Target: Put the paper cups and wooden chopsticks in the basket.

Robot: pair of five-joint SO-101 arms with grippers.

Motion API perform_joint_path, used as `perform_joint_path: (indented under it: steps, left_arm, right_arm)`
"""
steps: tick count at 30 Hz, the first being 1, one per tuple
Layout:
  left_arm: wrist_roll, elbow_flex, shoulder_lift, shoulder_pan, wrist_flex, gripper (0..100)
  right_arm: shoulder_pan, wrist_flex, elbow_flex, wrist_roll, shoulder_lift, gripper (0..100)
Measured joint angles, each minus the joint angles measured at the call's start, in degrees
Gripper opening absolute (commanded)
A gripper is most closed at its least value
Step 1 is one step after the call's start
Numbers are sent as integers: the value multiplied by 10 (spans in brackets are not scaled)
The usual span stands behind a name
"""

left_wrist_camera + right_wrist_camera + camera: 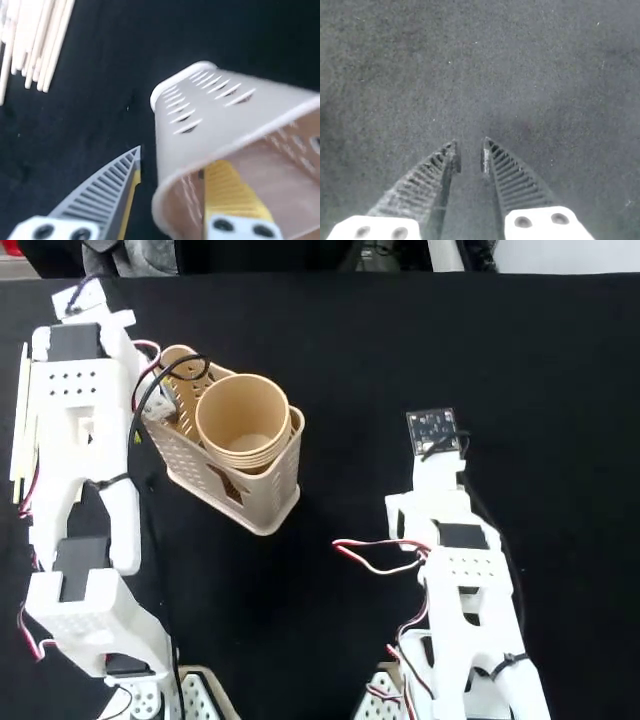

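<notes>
The paper cups [245,420] sit stacked in the basket [215,478]. The wooden chopsticks [18,430] lie at the frame's far left, long way up and down, beside my left arm. My left claw [177,165] is at the basket's wall, and I cannot tell if it pinches. My right claw [469,156] is a little open and empty, well apart.

Tool [172,162] spread across the basket [225,115] wall: yellow-padded finger [227,192] inside, grey finger [107,187] outside with a thin dark gap to the wall. Chopsticks [35,40] bundled on black surface [100,100], well apart from basket.
</notes>
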Motion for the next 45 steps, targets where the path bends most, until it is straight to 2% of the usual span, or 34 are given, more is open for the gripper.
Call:
perform_joint_path:
  steps: [5, 17, 22, 26, 31, 36, 41, 45]
  left_arm:
    - [-4, 42, -39, 0, 1, 203]
    - [-82, 142, -172, -15, 2, 203]
    - [-87, 131, -185, -15, 2, 204]
    - [-89, 57, -185, -7, 3, 204]
    - [-91, -13, -186, -4, 4, 203]
    - [-127, 5, -186, -4, -24, 202]
    - [-175, 89, -186, -4, -68, 200]
    - [-217, 142, -186, -4, -99, 199]
  right_arm:
    - [0, 0, 0, 0, 0, 85]
    - [0, 0, 0, 0, 0, 85]
    - [0, 0, 0, 0, 0, 85]
    - [0, 23, -9, 0, -24, 85]
    - [-22, 182, -146, 0, -127, 87]
    - [-83, 302, -342, -12, -193, 89]
    - [-148, 344, -503, -60, -135, 157]
    - [-182, 411, -635, -99, -11, 155]
